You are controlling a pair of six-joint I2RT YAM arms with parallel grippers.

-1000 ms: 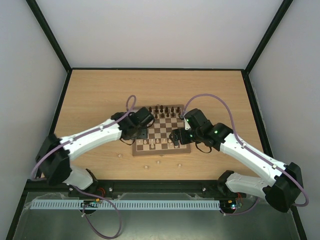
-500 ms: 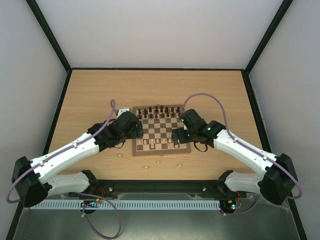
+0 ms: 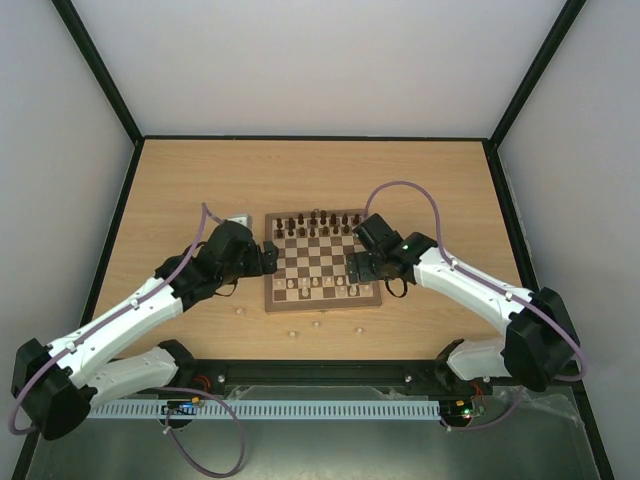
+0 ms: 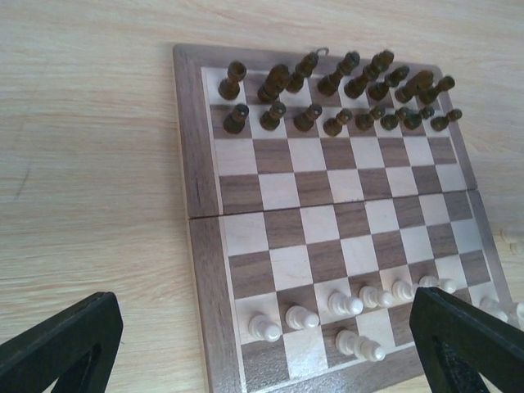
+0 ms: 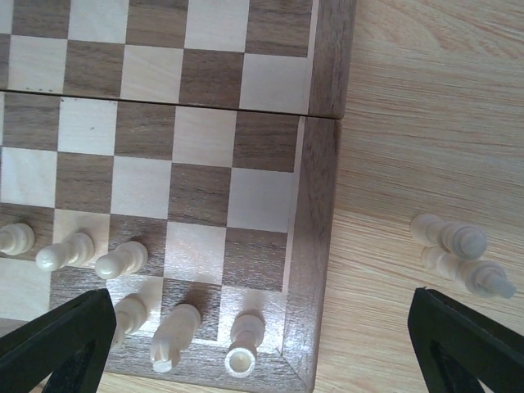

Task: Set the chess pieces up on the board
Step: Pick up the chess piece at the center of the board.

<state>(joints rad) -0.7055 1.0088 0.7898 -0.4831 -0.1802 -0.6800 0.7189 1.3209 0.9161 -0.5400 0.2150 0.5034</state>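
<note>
The board (image 3: 322, 262) lies mid-table. Dark chess pieces (image 4: 327, 90) fill its two far rows. Cream chess pieces (image 4: 344, 304) stand along the near rows, with a single one (image 4: 359, 345) in the nearest row on the left. My left gripper (image 3: 268, 258) hovers open at the board's left edge, its fingers (image 4: 61, 344) wide apart and holding nothing. My right gripper (image 3: 358, 268) is open over the near right corner, above a cream rook (image 5: 246, 342) standing on the corner square. Nothing is held between its fingers (image 5: 467, 344).
Two cream pieces (image 5: 452, 237) stand upright on the table just right of the board. Several more loose cream pieces (image 3: 316, 323) are scattered on the wood between the board and the arm bases. Black frame rails edge the tabletop.
My left gripper has pulled back leftward from over the board to its left edge and its jaws have opened wide. The right gripper has stayed at the near right corner.
</note>
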